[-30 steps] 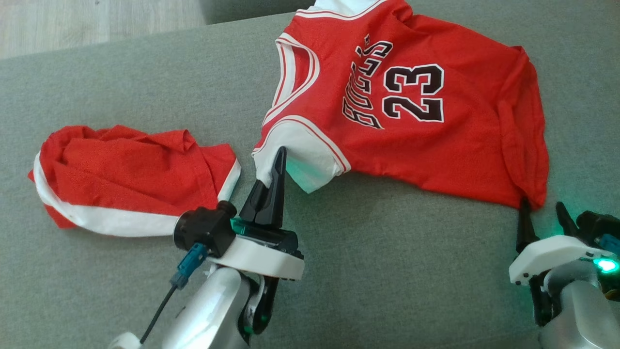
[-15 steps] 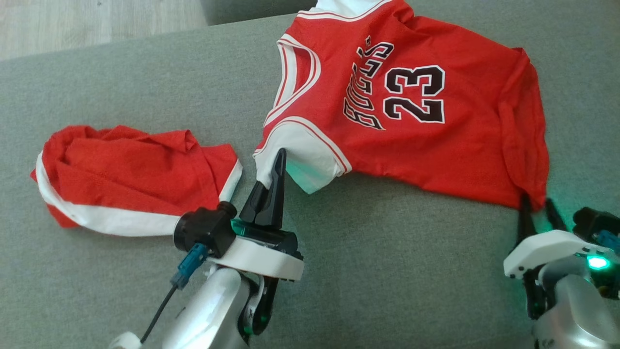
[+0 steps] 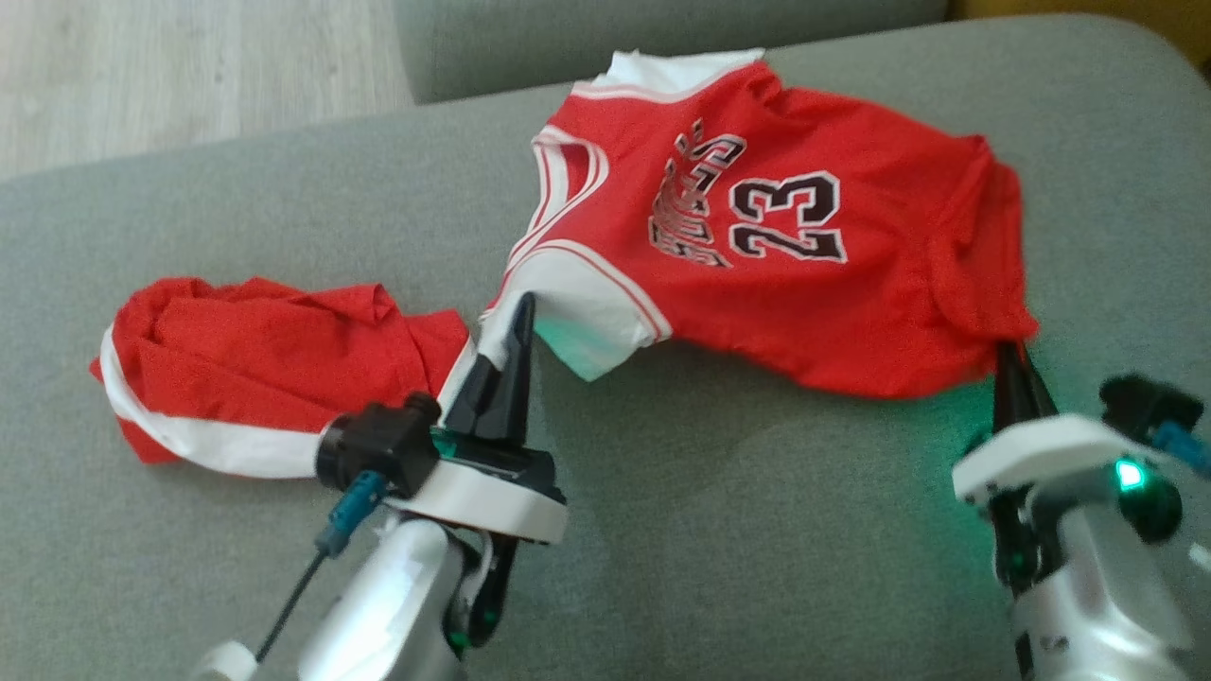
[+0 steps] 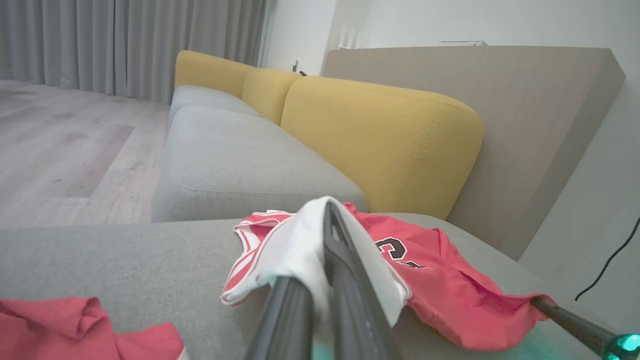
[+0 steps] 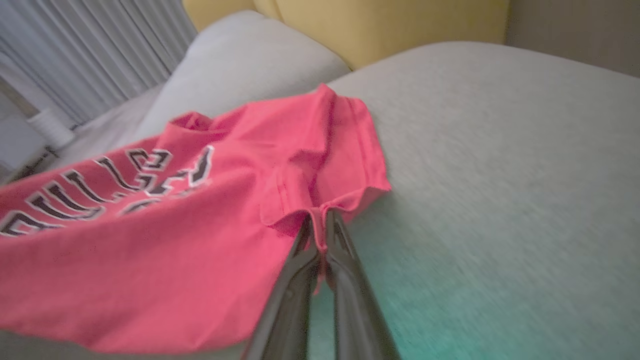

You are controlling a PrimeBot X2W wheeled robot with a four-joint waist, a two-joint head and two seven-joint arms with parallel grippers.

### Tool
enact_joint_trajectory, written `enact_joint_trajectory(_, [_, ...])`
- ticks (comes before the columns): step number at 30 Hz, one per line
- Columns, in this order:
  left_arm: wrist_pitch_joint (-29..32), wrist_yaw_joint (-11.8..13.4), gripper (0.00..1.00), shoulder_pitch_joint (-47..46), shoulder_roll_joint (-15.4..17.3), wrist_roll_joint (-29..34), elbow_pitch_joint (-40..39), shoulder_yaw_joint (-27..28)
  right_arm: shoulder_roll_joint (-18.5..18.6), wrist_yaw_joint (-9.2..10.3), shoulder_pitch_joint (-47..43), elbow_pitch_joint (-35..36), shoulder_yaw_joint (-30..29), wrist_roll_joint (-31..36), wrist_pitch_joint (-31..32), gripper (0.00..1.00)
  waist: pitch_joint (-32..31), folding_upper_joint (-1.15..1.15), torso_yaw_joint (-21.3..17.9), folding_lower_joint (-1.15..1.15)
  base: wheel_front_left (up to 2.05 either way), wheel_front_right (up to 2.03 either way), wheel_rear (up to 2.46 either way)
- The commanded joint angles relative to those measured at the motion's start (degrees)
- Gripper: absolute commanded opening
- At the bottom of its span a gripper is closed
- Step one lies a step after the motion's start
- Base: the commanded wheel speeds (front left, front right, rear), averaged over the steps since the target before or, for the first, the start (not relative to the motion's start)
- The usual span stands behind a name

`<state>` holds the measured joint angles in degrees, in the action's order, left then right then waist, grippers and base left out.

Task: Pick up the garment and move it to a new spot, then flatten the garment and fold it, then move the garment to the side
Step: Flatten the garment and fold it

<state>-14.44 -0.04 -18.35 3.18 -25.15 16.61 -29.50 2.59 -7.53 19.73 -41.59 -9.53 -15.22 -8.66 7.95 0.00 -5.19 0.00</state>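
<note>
So, your jersey (image 3: 804,303) lies on the grey sofa seat (image 3: 710,492), spread out but rumpled, with its long axis running side to side across the head view. The neck and white-trimmed armholes point to the robot's left and the hem to its right, with the 23 facing up. Your left gripper (image 3: 522,307) is clamped shut on the white-edged shoulder part at the near left end, with cloth draped over its fingers. Your right gripper (image 3: 1010,355) is pinched closed on the near hem corner. Count-wise: one jersey, one second red-and-white garment (image 3: 265,359) bunched up just beside the left arm, two grippers, and three yellow back cushions (image 4: 380,140) in the left wrist view.
</note>
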Motion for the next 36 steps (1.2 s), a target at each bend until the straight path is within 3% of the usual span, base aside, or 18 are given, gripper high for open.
enact_joint_trajectory(1, [-0.56, -0.25, 0.0, -2.58, 0.96, 0.45, -1.44, 2.42, 0.29, 0.04, 2.8, 3.12, 2.2, -1.5, 0.55, 0.0, -1.14, 0.0, -0.36, 0.0, 0.0, 0.0, 0.0])
enact_joint_trajectory(7, [2.8, -2.74, 0.0, -10.81, 2.82, -2.14, 0.33, 5.26, 0.29, 0.04, 4.84, 16.19, 5.11, -14.08, 8.54, 0.0, -4.53, 0.0, -0.76, 0.0, 0.0, 0.0, 0.0])
enact_joint_trajectory(11, [7.46, -3.78, 0.0, -20.15, 4.23, -4.32, 1.68, 7.77, 0.29, 0.04, 9.35, 24.68, 3.5, -17.33, 14.72, 0.0, -6.72, 0.0, -1.25, 0.0, 0.0, 0.0, 0.0])
enact_joint_trajectory(15, [11.52, -3.98, 0.0, -29.03, 3.62, -8.83, 3.83, 11.36, 0.29, 0.04, 16.27, 30.4, 1.56, -20.79, 19.24, 0.0, -8.43, 0.0, -1.85, 0.0, 0.0, 0.0, 0.0])
enact_joint_trajectory(21, [12.11, -3.1, 0.0, -37.34, 3.37, -10.72, 4.19, 14.16, 2.05, 0.04, 22.6, 35.52, 1.91, -18.71, 20.85, 0.0, -9.55, 0.0, -1.71, 0.0, 0.0, 0.0, 0.0])
enact_joint_trajectory(28, [15.95, -0.91, 0.0, -34.85, 3.2, -12.98, -1.57, 14.5, 3.29, 0.04, 18.66, 41.73, 2.16, -14.37, 22.91, 0.0, -9.07, 0.0, -0.66, 0.0, 0.0, 0.0, 0.0])
enact_joint_trajectory(36, [20.17, 1.13, 0.0, -33.46, 6.15, -11.38, -7.14, 13.52, 2.74, 0.04, 16.68, 44.4, 0.72, -12.92, 25.2, 0.0, -1.48, 0.0, -0.9, 0.0, 0.0, 0.0, 0.0])
